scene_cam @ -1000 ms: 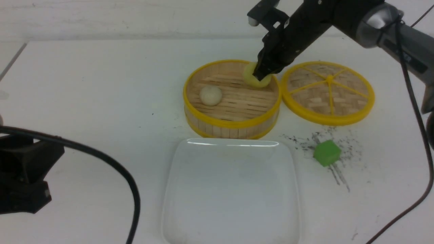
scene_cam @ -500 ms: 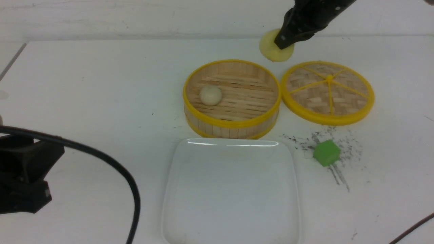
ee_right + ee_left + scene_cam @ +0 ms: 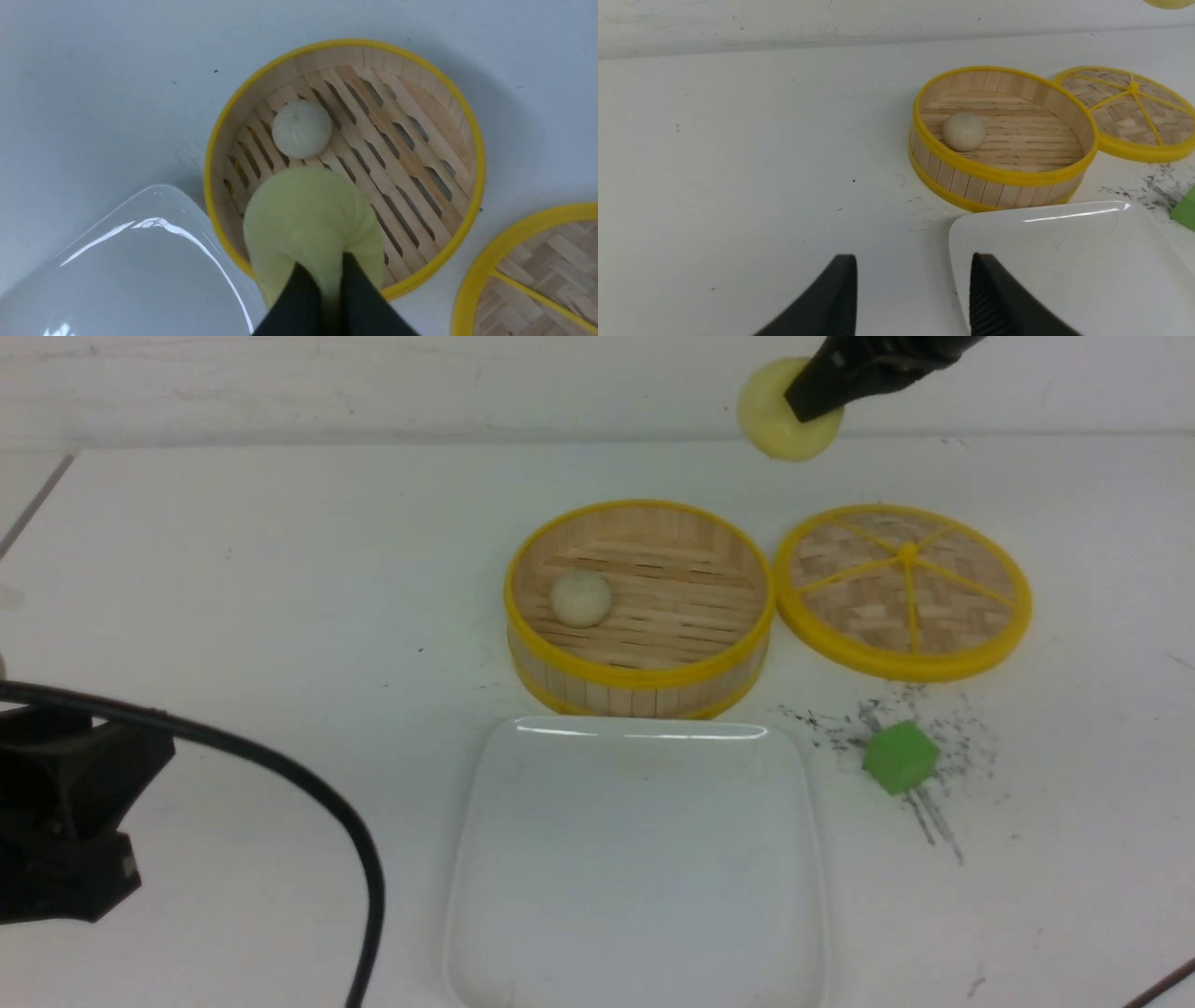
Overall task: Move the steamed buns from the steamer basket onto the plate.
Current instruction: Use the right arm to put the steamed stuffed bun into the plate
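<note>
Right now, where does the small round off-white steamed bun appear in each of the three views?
Front view: off-white bun inside the round bamboo steamer basket, in its left half.
Left wrist view: bun on the slats, away from the flat woven lid.
Right wrist view: bun on the slats, beyond the held pale yellow bun.
Shared landmark: the basket's yellow rim.

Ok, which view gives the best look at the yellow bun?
The right wrist view: the yellow bun fills the middle, pinched by the right gripper. The front view shows it high up, partly behind the gripper; the left wrist view catches only a sliver at the frame edge.
</note>
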